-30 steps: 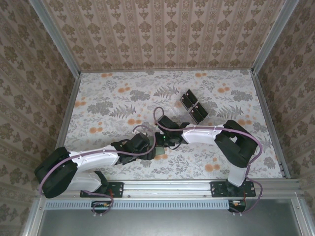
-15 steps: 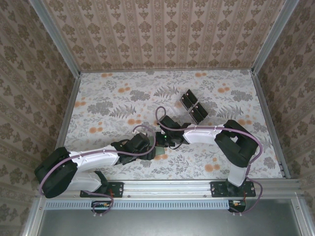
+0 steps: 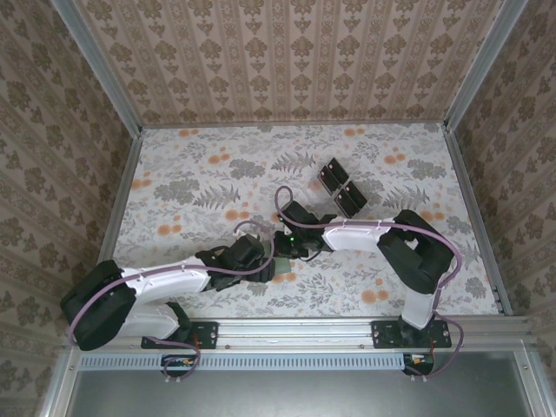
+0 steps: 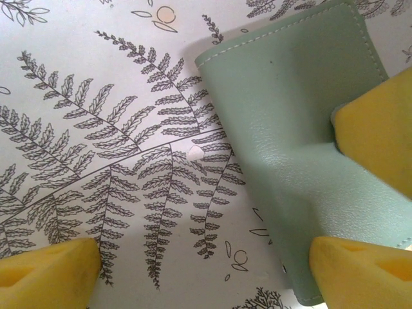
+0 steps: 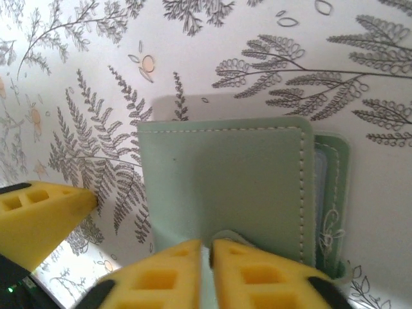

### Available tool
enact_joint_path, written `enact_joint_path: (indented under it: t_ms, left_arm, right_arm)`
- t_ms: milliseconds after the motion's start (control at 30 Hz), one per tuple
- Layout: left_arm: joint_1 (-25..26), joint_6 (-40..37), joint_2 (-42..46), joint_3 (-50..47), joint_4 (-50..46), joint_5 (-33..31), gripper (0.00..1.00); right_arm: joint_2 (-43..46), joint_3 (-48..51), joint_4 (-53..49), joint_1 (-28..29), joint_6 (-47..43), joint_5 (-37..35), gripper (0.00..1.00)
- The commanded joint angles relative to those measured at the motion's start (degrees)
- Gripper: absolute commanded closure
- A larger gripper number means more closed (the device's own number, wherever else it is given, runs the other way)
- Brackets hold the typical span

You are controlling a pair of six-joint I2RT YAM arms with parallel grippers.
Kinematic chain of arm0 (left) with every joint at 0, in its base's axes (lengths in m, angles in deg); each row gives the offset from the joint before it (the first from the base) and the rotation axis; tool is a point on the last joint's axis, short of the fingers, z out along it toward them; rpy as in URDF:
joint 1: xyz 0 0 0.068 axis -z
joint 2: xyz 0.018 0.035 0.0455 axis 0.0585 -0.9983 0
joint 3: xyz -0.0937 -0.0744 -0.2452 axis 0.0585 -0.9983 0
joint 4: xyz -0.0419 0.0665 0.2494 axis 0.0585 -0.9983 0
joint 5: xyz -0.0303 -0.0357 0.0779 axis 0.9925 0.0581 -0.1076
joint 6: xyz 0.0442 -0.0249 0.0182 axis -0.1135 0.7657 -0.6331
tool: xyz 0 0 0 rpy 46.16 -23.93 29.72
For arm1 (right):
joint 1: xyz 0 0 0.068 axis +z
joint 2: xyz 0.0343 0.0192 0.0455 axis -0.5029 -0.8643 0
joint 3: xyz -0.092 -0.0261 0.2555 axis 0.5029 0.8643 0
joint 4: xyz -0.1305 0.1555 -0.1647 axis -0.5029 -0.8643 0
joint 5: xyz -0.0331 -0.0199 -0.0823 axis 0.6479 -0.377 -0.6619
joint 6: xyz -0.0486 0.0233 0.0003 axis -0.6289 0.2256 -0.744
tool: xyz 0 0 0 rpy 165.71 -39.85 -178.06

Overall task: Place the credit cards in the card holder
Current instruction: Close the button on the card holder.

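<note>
Over the past second the right gripper [image 5: 209,250] had barely moved at mid-frame, fingers barely parted at the clasp tab of the card holder [image 5: 225,180], grip unclear, likely pushing a card [image 5: 320,187] home, while the left gripper [image 4: 201,270] gaped wide, holding nothing.

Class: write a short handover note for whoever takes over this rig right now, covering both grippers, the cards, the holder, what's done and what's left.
Left gripper: open, low over the table, one finger by the holder's edge.
Right gripper: jaws nearly closed at the holder's clasp tab.
Holder: lying on the table between the arms.
Done: one card's pale edge shows inside the holder.
To do: probably let go and check the card is fully in.
</note>
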Motion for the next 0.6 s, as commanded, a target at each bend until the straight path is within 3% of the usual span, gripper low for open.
enact_joint_path:
  t_ms: [0,367,567]
  left_arm:
    - [-0.8,1.02,1.89,-0.31,0.18,-0.83,0.06]
    - [-7.92,-4.07,12.93,1.49,-1.36,-4.7,0.02]
    - [-12.96,-6.01,18.81,5.69,-7.45,-9.75,0.0]
  right_arm:
    - [-2.88,-2.2,-6.0,-0.43,-2.03,-3.5,0.75]
    - [-2.38,-14.22,-0.64,-1.17,-1.53,-0.91,0.53]
    - [4.59,-14.99,-1.98,-4.07,-2.85,-2.62,0.38]
